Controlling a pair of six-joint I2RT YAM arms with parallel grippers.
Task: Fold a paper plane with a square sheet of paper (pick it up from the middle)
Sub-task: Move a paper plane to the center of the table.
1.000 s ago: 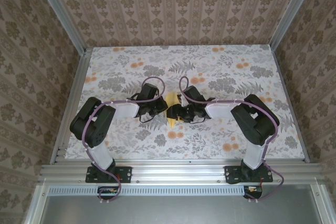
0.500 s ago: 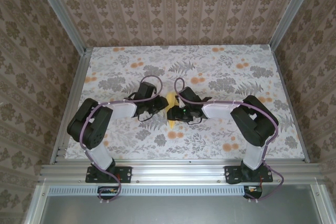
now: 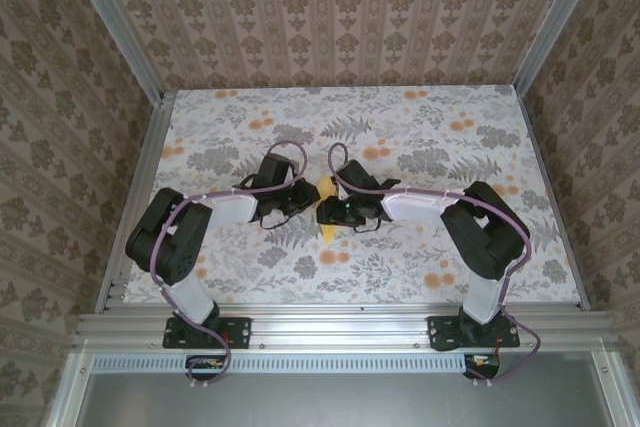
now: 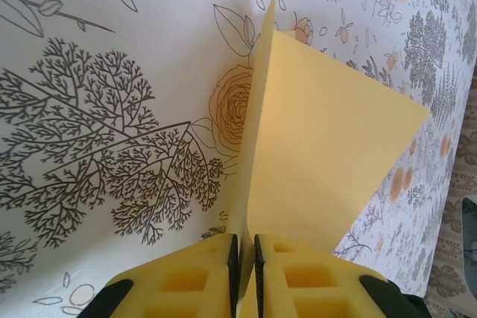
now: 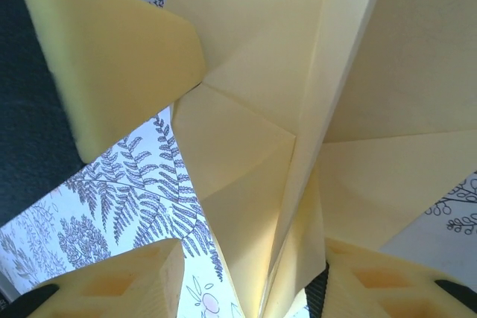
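The half-folded pale-yellow paper sheet [image 4: 320, 139] is held upright over the middle of the flower-printed desk [image 3: 420, 127], clenched in the left jaws, presumably to steady its creases; the right jaws are spread astride its folds

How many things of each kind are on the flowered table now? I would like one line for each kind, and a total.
Robot arms: 2 (left arm, right arm)
Grippers: 2 (left gripper, right gripper)
Folded yellow paper: 1
Total: 5
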